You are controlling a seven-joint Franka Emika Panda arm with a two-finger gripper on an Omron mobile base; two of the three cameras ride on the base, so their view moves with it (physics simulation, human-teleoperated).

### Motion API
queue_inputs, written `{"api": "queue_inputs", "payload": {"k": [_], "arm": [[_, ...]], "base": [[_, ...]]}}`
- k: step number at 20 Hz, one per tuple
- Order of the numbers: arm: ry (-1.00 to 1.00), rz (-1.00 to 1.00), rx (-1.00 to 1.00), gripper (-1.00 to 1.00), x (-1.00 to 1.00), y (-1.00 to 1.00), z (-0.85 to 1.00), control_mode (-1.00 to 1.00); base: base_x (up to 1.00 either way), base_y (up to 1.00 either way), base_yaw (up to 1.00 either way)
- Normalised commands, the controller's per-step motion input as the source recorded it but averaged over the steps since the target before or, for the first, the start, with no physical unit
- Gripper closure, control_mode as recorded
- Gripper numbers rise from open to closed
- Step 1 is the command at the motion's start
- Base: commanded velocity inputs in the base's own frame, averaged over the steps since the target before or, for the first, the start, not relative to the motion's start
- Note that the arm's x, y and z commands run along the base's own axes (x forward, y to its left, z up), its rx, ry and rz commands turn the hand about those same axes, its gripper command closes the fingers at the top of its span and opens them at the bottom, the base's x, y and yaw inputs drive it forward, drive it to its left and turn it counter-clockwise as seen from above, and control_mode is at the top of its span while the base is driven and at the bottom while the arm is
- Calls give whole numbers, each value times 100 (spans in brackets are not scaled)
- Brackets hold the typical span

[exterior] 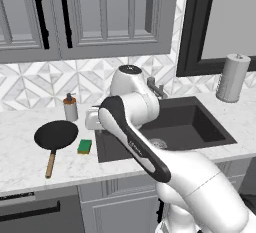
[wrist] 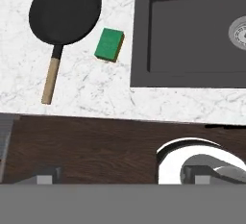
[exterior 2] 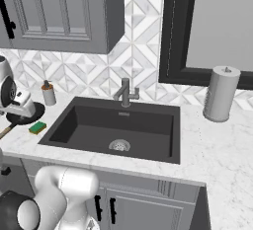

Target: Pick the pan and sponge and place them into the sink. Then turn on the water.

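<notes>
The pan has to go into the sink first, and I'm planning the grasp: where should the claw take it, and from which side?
Probably the wooden handle, from above. The pan lies flat on the counter, handle pointing toward the counter's front edge, away from the sponge beside the bowl. The handle is a narrow straight stick, so the fingers should close across its width.

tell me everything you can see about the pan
The pan is round, black and shallow, with nothing in it, and has a short dark neck leading to a light wooden stick handle. It lies flat and upright on the white marble counter, left of the sink, handle toward the counter's front edge. The sponge lies close beside it, not touching.
</notes>
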Motion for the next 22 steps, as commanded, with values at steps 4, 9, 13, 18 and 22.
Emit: {"api": "queue_inputs", "payload": {"k": [4,9,13,18,22], "arm": [[8,0,2,-100,0,95,-35,-100],[11,0,2,-100,0,77,-42,-100],[11,0,0,-100,6,69,-35,-100],[8,0,0,-100,12,59,-29,-100],[5,0,-4,-100,19,44,-24,-100]], "base": [[0,0,0],[0,0,0],[0,0,0],[0,0,0],[0,0,0]]}}
